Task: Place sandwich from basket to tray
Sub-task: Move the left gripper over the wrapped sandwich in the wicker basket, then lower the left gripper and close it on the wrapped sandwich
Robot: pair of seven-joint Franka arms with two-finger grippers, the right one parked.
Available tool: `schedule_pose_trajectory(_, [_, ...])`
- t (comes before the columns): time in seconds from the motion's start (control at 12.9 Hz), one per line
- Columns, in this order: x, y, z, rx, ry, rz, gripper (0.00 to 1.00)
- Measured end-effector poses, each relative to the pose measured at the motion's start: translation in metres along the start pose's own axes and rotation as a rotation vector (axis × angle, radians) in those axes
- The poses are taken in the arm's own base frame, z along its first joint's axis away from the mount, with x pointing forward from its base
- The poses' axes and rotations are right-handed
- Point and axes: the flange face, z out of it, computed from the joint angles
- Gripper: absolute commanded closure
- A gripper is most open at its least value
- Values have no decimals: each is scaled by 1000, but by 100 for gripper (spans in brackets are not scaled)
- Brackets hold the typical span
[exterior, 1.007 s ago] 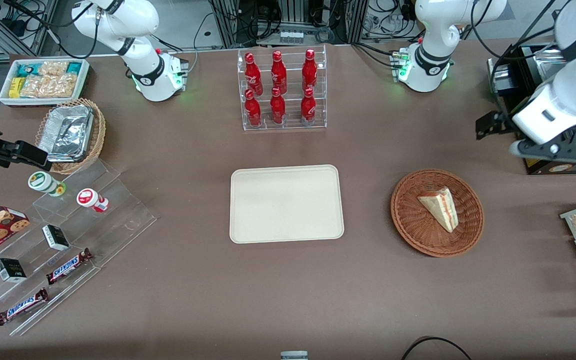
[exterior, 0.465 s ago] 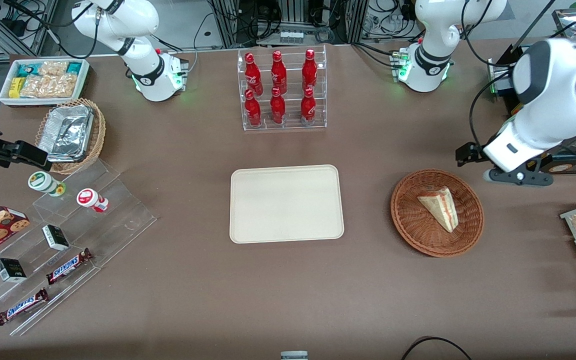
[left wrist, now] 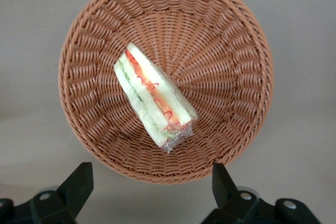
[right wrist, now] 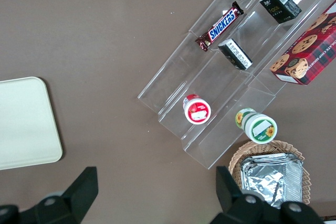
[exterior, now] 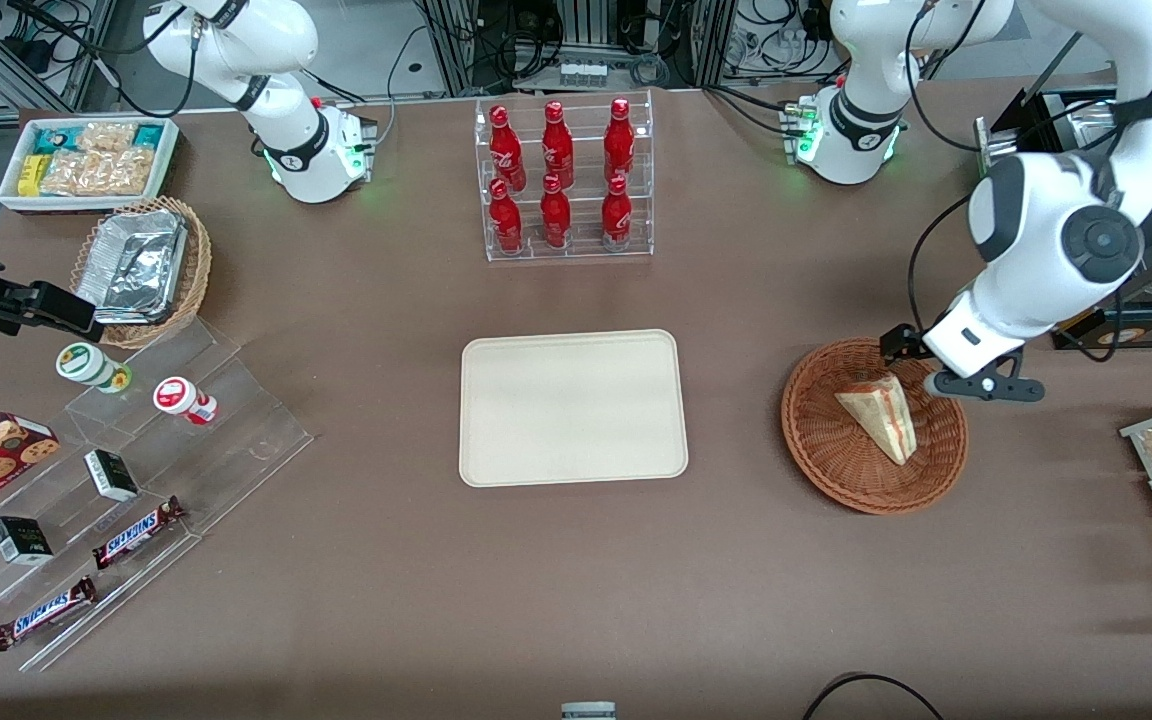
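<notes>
Above the basket (exterior: 874, 427) hangs the gripper (left wrist: 149, 184), fingers spread wide and holding nothing, lined up so they can drop either side of the sandwich (left wrist: 153, 96) lying wrapped on the wicker; the tray (exterior: 573, 407) waits bare, well apart.

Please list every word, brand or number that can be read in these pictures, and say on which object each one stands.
"SNICKERS": on the two chocolate bars on the clear acrylic steps.
Red bottles: white script, too small to read.
Two small dark boxes, two round lids, cookie box: print too small to read.
Sandwich, basket, tray: no text.
The pincer, open above the basket, shows no text.
</notes>
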Motion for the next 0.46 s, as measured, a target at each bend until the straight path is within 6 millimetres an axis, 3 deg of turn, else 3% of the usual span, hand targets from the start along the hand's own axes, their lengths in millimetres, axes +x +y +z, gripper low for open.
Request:
schedule_pose_trajectory(0.23, [3, 0, 15, -1, -5, -68, 0])
schedule_pose_trajectory(0.46, [4, 0, 16, -1, -2, -170, 0])
